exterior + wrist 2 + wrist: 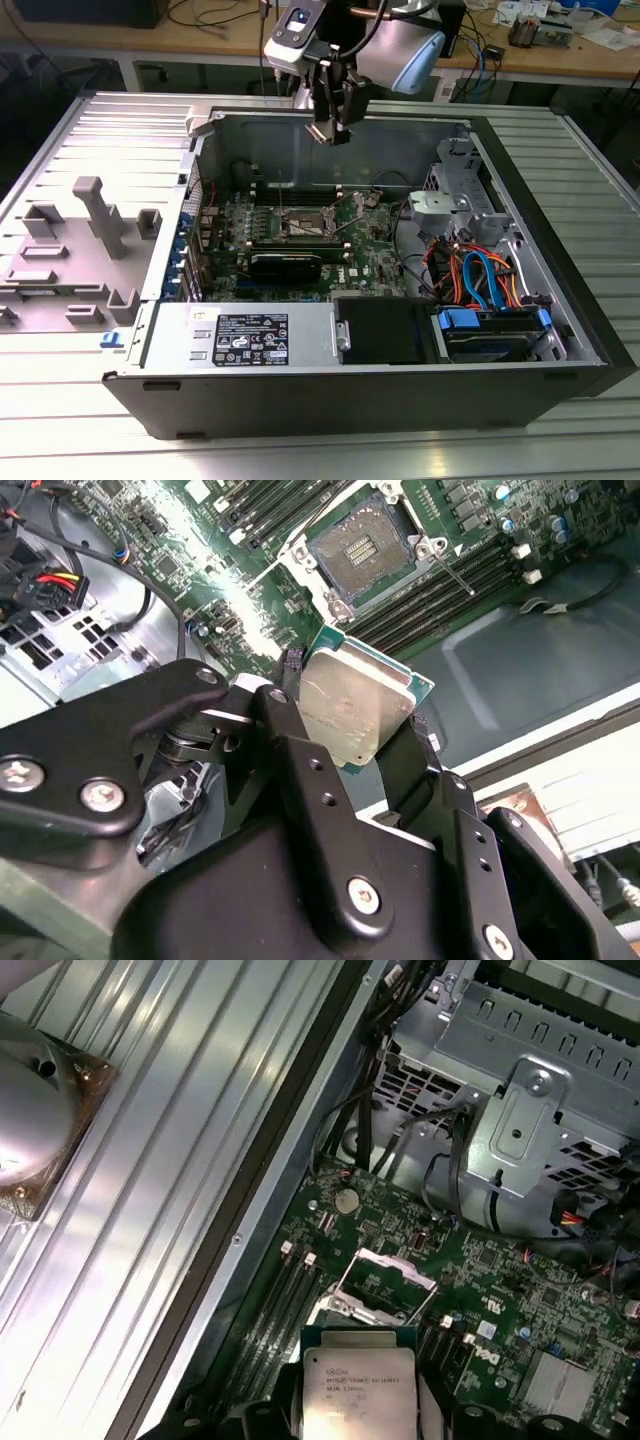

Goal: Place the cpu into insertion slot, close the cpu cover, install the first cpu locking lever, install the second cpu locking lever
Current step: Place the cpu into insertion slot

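Observation:
My gripper hangs above the back wall of the open computer case, shut on the cpu, a flat square chip with a dull silver top, also seen in the first wrist view. Black fingers clamp two opposite edges of the chip. Below on the green motherboard lies the insertion slot, a dark square socket with a silvery rim, uncovered and with nothing in it. The cpu cover, a thin silvery frame, stands tilted up over the socket. A thin locking lever sticks out beside the socket.
Long black memory slots flank the socket. A black graphics card lies in front of it. A grey drive cage with orange and blue cables sits at the exterior view's right, and the power supply is at the case's front. A grey fixture tray lies outside at the left.

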Motion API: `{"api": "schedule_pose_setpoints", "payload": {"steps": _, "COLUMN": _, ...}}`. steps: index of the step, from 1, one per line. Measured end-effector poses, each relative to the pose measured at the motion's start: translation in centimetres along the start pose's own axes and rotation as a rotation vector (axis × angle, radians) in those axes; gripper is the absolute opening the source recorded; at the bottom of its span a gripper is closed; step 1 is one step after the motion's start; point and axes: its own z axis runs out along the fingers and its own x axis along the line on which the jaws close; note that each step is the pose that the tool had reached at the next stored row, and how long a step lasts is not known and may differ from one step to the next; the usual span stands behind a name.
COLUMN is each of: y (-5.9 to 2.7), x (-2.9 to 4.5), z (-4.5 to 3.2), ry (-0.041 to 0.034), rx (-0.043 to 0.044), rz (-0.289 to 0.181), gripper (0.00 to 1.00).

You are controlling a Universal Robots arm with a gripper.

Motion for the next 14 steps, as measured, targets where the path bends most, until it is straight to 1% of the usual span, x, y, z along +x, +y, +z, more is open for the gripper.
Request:
{"api": "schedule_pose_setpoints", "payload": {"steps": 1, "y": 0.01, "x": 0.01, "z": 0.05, "ry": -0.0008, "rx": 0.0004, "rz": 0.011, "gripper": 0.55}}
{"api": "schedule_pose_setpoints", "payload": {"steps": 2, "y": 0.00, "x": 0.03, "z": 0.16, "ry": -0.0025, "rx": 0.0011, "rz": 0.035, "gripper": 0.55}}
{"api": "schedule_pose_setpoints", "payload": {"steps": 4, "y": 0.00, "x": 0.05, "z": 0.24, "ry": -0.0038, "rx": 0.0016, "rz": 0.055, "gripper": 0.55}}
{"api": "schedule_pose_setpoints", "payload": {"steps": 5, "y": -0.01, "x": 0.07, "z": 0.37, "ry": -0.0057, "rx": 0.0023, "rz": 0.084, "gripper": 0.55}}
{"api": "schedule_pose_setpoints", "payload": {"steps": 6, "y": -0.01, "x": 0.07, "z": 0.41, "ry": -0.0067, "rx": 0.0027, "rz": 0.097, "gripper": 0.55}}
{"api": "schedule_pose_setpoints", "payload": {"steps": 14, "y": -0.01, "x": 0.07, "z": 0.43, "ry": -0.0068, "rx": 0.0027, "rz": 0.098, "gripper": 0.55}}
